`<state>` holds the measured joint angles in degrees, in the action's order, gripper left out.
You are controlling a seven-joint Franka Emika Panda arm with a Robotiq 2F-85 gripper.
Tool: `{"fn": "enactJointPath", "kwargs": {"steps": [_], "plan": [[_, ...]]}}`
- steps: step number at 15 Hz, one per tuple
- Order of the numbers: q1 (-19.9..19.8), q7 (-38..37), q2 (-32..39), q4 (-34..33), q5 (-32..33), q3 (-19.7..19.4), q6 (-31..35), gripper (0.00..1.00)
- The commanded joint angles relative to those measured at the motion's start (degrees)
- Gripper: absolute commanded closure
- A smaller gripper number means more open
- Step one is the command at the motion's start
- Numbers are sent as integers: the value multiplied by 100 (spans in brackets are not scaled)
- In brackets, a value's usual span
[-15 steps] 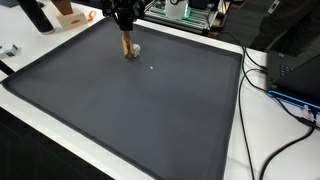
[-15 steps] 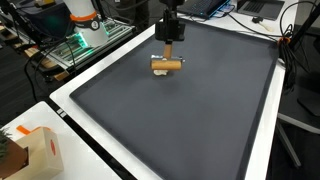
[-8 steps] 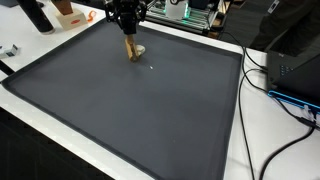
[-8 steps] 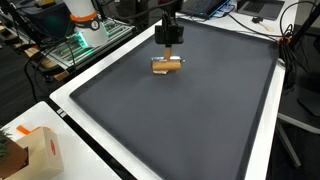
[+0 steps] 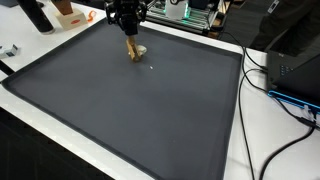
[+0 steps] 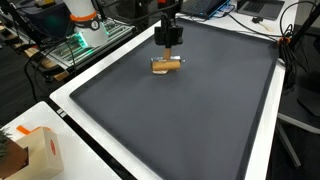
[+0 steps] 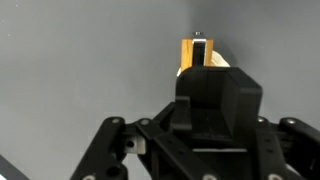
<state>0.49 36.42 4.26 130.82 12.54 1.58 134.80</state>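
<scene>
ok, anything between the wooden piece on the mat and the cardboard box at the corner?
Nothing stands there. In an exterior view, from the wooden piece toward the cardboard box there is only bare dark mat, then the white table rim.

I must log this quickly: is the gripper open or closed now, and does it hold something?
Gripper: closed, holding a small wooden roller.
</scene>
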Motion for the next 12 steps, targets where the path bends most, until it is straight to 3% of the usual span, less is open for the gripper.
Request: {"fn": "enactJointPath", "kwargs": {"steps": [1, 12], "plan": [[-14, 282, 139, 47, -289, 50, -227, 79], [-33, 940, 182, 36, -868, 59, -493, 79]]}}
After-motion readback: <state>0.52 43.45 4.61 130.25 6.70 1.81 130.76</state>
